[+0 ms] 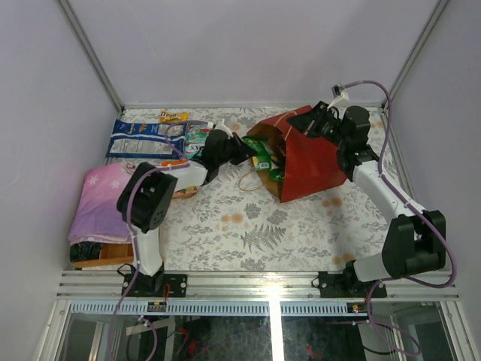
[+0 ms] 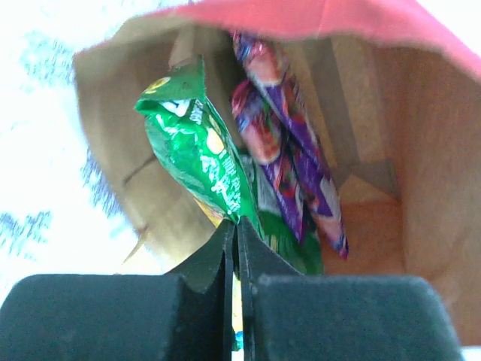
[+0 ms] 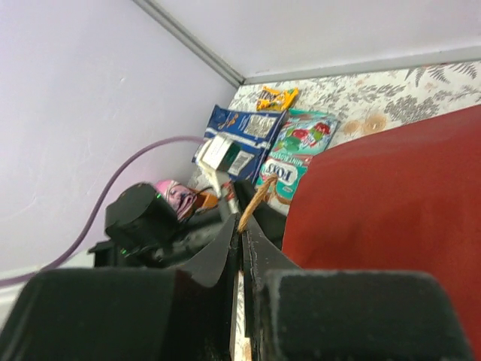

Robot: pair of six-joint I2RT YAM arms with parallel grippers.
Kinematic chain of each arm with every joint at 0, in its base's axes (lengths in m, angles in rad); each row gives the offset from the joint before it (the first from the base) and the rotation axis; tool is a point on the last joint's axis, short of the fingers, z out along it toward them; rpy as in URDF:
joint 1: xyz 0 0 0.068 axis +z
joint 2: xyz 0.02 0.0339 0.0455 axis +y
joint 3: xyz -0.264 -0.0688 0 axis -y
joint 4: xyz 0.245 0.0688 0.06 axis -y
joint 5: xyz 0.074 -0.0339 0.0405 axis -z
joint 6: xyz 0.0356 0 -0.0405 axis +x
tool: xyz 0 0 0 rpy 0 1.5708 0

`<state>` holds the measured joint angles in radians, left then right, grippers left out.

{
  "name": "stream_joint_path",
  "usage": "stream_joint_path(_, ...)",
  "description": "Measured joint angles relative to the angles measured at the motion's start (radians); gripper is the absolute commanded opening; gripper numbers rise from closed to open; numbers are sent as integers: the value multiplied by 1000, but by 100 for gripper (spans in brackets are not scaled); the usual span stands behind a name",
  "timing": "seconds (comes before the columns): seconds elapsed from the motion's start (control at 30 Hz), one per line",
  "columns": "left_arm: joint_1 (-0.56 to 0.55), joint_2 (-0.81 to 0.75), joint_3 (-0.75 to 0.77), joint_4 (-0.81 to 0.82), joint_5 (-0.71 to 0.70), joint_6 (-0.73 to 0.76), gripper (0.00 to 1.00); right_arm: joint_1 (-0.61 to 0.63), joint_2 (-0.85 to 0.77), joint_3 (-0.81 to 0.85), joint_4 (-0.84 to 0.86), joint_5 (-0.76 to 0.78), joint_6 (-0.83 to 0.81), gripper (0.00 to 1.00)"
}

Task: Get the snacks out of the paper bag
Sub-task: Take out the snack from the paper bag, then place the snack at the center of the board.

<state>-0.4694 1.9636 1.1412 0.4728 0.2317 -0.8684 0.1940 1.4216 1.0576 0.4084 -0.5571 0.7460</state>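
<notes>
Here the left tool (image 2: 234, 237) is pinched shut on the bottom corner of a green packet (image 2: 197, 147), with no gap between the jaws. The packet's long axis runs straight ahead from the tips, up and into the mouth of the bag (image 2: 421, 150), so a pull back along that line looks like what frees it. The bag lies on its side on the surface (image 1: 248, 233), mouth towards the left arm, which is the nearer arm to everything inside.

Just beyond the green packet, and touching it, hangs the nearer of two purple packets (image 2: 289, 162), its long axis slanting down towards the bag's back. More green foil shows beneath them. I count one green packet in the grip, two purple for certain, and at least one more that I cannot make out.

At the far rim, the right tool (image 3: 242, 226) is closed on the bag's twine handle (image 3: 255, 201), holding that side up.

Farther off, at the back left and well apart from the bag, lie one blue pack (image 1: 141, 139), one teal packet (image 1: 198, 135) and one small orange packet (image 1: 173, 116).
</notes>
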Motion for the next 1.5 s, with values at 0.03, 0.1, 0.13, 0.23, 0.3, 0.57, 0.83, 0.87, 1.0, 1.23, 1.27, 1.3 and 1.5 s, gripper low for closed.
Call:
stream_joint_path(0.03,4,-27,-25,-12,13,8,0,-2,5,7,2,7,3,0)
stream_joint_path(0.1,11,-82,-78,-51,35,34,0,-9,8,15,3,23,6,0)
stream_joint_path(0.13,14,-108,-105,-77,43,48,0,-16,8,17,4,25,7,0)
stream_joint_path(0.23,29,-169,-179,-146,63,88,0,-55,9,19,16,23,21,0)
stream_joint_path(0.3,40,-219,-232,-202,78,116,0,-92,16,19,33,22,33,0)
stream_joint_path(0.57,135,-351,-275,-398,128,241,0,-164,31,19,37,29,27,0)
stream_joint_path(0.83,237,-21,105,-508,226,359,0,-245,31,45,18,16,23,0)
stream_joint_path(0.87,238,36,180,-523,229,378,0,-252,31,54,12,14,21,0)
stream_joint_path(1.0,242,179,385,-585,227,428,0,-284,27,76,-10,-2,6,0)
stream_joint_path(1.23,293,227,473,-626,225,431,0,-357,27,106,-69,-13,-21,0)
stream_joint_path(1.27,308,227,474,-625,225,429,0,-363,27,111,-74,-13,-23,0)
stream_joint_path(1.3,326,227,474,-625,226,423,0,-368,27,117,-80,-13,-24,0)
stream_joint_path(1.5,393,268,502,-595,259,370,0,-372,27,120,-77,-39,-4,0)
